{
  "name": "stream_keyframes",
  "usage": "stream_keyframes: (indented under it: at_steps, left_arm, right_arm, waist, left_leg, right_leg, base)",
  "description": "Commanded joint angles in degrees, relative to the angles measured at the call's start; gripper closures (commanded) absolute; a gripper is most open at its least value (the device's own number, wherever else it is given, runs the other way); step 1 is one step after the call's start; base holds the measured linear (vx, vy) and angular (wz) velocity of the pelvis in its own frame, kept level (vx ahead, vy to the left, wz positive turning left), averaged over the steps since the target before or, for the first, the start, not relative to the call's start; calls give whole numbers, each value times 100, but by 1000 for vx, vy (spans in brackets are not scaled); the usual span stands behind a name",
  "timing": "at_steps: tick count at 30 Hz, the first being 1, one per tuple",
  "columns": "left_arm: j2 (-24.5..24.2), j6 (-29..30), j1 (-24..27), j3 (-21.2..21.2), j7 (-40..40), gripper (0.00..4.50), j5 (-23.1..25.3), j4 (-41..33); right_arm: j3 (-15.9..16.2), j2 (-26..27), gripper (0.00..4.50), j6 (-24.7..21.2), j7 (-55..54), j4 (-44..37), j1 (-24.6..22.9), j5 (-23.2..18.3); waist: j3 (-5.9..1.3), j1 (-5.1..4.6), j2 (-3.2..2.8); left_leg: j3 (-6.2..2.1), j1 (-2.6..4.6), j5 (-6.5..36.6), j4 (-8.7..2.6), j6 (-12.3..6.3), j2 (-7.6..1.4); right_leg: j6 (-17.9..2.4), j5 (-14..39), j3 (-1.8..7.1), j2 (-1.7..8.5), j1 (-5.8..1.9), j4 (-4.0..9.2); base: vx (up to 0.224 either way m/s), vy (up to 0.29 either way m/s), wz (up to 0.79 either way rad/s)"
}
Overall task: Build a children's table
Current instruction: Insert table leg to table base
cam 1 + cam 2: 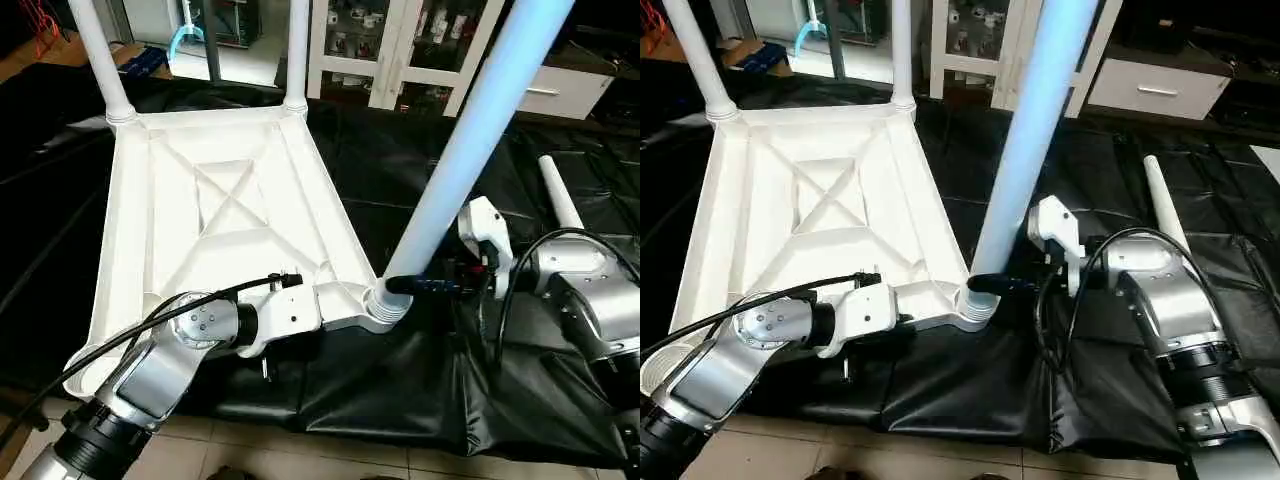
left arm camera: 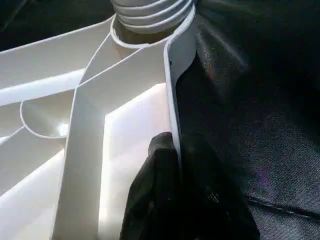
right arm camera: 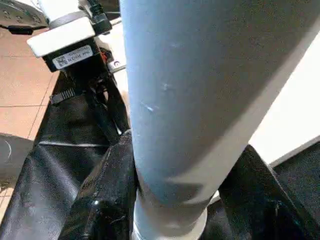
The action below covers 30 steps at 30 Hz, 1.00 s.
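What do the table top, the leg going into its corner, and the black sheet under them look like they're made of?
Table top: likely molded plastic, white with a slight sheen; thin ribs crossing in an X suggest it.
Leg: smooth white tube, probably plastic, though metal can't be ruled out.
Black sheet: looks like vinyl or faux leather; it creases and glints.

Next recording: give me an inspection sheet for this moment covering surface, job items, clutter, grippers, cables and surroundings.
Surface: black sheet over a work table.
Job items: table top upside down; two far legs socketed; near leg standing in its corner socket; fourth leg lying loose.
Clutter: nothing seen.
Grippers: left gripper shut on the top's rim; right gripper fingers around the near leg's base.
Cables: black cable along the left forearm.
Surroundings: glass-door cabinet.
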<state>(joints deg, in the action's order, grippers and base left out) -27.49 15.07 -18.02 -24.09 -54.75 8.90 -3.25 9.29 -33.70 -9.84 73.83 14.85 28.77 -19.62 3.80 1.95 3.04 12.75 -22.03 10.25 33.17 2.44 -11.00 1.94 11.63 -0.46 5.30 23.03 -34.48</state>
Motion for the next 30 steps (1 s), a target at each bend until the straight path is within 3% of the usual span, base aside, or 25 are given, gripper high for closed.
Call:
stream_keyframes:
  at_steps: [1, 5, 10, 15, 20, 25, 29, 30]
  left_arm:
    - [144, -103, 147, -208, -60, 450, -150, 113]
    - [138, -97, 143, -218, -97, 450, -166, 80]
    - [115, -96, 171, -225, -138, 450, -183, 28]
    - [93, -81, 188, -214, -140, 450, -180, 2]
    - [74, -87, 202, -204, -177, 450, -198, -14]
    - [73, -102, 185, -206, -194, 450, -193, 6]
    - [69, -90, 187, -201, -192, 450, -187, 6]
    - [73, -80, 188, -193, -199, 450, -181, 6]
  right_arm:
    - [178, 33, 267, -4, -86, 257, -197, 293]
    - [237, 316, 267, 202, -190, 551, -68, 395]
    - [288, 496, 267, 367, -237, 874, 119, 463]
    - [376, 450, 267, 287, -6, 854, 124, 470]
    - [447, 251, 267, 83, 375, 828, 45, 453]
    - [353, 349, 267, 53, 197, 969, 52, 403]
    - [92, 600, 267, -125, -269, 1085, 63, 256]
    - [39, 629, 267, -220, -362, 1107, 53, 247]
  waist:
    - [-222, -12, 82]
    - [-196, -25, 71]
    - [-190, -32, 75]
    - [-168, -53, 90]
    - [-180, -38, 65]
    - [-181, -25, 76]
    - [-157, -38, 71]
    - [-151, -43, 73]
  left_leg:
    - [-122, 133, 896, -343, -560, -245]
    - [-134, 134, 1125, -370, -467, -246]
    - [-135, 135, 1163, -379, -433, -245]
    - [-158, 131, 1487, -416, -270, -253]
    - [-146, 136, 1246, -402, -348, -252]
    - [-125, 133, 1078, -381, -473, -246]
    - [-140, 143, 1386, -419, -342, -251]
    - [-159, 145, 1562, -443, -236, -260]
  right_leg:
    - [-1391, 702, 121, 183, -117, 356]
    - [-1339, 1045, 119, 186, -94, 392]
    - [-1337, 1032, 119, 182, -90, 390]
    - [-1165, 1568, 125, 198, -72, 442]
    - [-1255, 1071, 124, 180, -82, 399]
    - [-1392, 781, 124, 179, -97, 379]
    - [-1303, 1330, 130, 187, -67, 435]
    - [-1220, 1593, 127, 195, -62, 456]
  base:
    - [0, 0, 0]
    - [0, 0, 0]
    - [0, 0, 0]
    - [0, 0, 0]
    - [0, 0, 0]
    - [0, 0, 0]
    - [0, 0, 0]
    - [0, 0, 0]
